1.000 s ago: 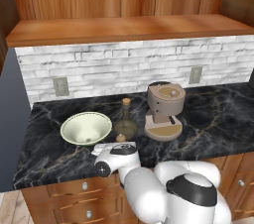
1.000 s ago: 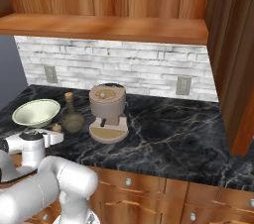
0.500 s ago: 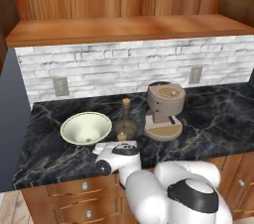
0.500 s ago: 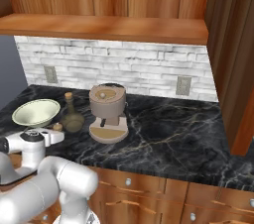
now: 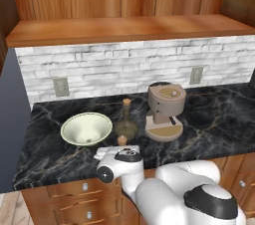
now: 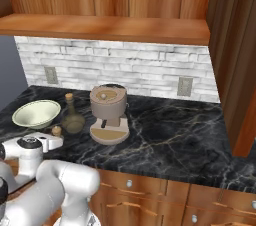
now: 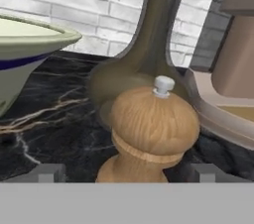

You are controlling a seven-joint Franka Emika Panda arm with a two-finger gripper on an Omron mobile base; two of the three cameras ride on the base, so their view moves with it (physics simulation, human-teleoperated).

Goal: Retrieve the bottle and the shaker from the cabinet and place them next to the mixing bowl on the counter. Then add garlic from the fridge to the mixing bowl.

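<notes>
Left base view: mixing bowl [image 5: 86,128] on the counter [image 5: 219,114]; bottle [image 5: 126,125] just beside it on the coffee-machine side; shaker [image 5: 122,141] stands in front of the bottle, right at the hand; gripper [image 5: 115,150] low at the counter's front edge, fingers hidden by the wrist; judge this as the release of the shaker, so pull straight back, no sideways drift.

Right base view: same lineup; bowl [image 6: 36,113], shaker, bottle [image 6: 73,118], then coffee machine [image 6: 108,113]; gripper [image 6: 54,140] just short of the shaker; retreat path toward the base looks free.

Hand view: shaker [image 7: 149,131] upright, centred between the fingertips [image 7: 48,172], which stand wide apart with gaps either side, not touching; bottle [image 7: 149,49] directly behind, bowl [image 7: 27,54] to one side; lift or back off level to avoid clipping the knob; garlic step comes after.
</notes>
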